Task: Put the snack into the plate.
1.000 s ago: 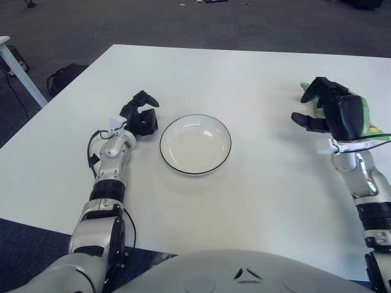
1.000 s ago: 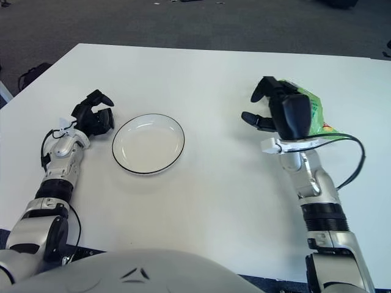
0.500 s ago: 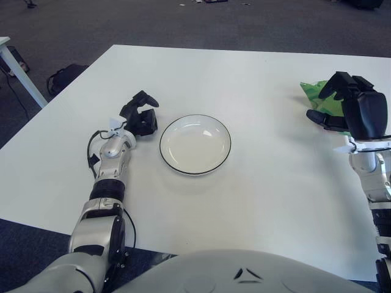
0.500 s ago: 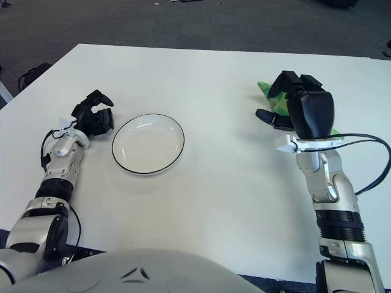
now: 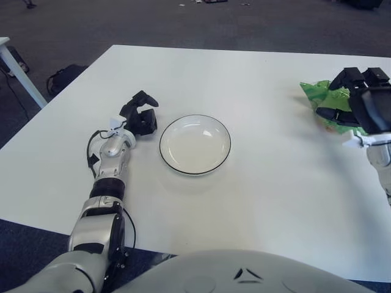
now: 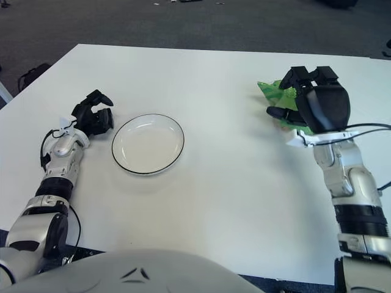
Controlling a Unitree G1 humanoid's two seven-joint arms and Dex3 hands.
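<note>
Centrally on the white worktop (image 6: pixel 201 201): round white plate (image 6: pixel 148 143) with a thin dark rim, lying flat, nothing in it. Just left of the plate: left hand (image 6: pixel 93 119), resting low on the worktop, near the rim but apart from it; fingers (image 6: pixel 99 97) curled loosely, holding nothing.

Far right, well apart from the plate: green snack (image 6: pixel 273 93), a crinkled bag lying on the worktop near the right edge. Over the bag: right hand (image 6: pixel 317 104), palm down, dark back of the hand toward the camera. Fingers (image 6: pixel 298 74) arched forward over the bag's top, thumb low at the near side of the green foil, apparently against it. Not clamped on the bag as far as can be seen; fingers spread, with part of the bag hidden beneath the hand. Leftmost corner of the bag visible beyond the fingertips; in the left eye view snack (image 5: pixel 319 94) and right hand (image 5: pixel 365 104) sit at the very right border, the hand partly cut off.

Right forearm angled up from the lower right, a black cable looping beside the wrist. Beyond the worktop's far edge: dark grey floor (image 6: pixel 183 21).
</note>
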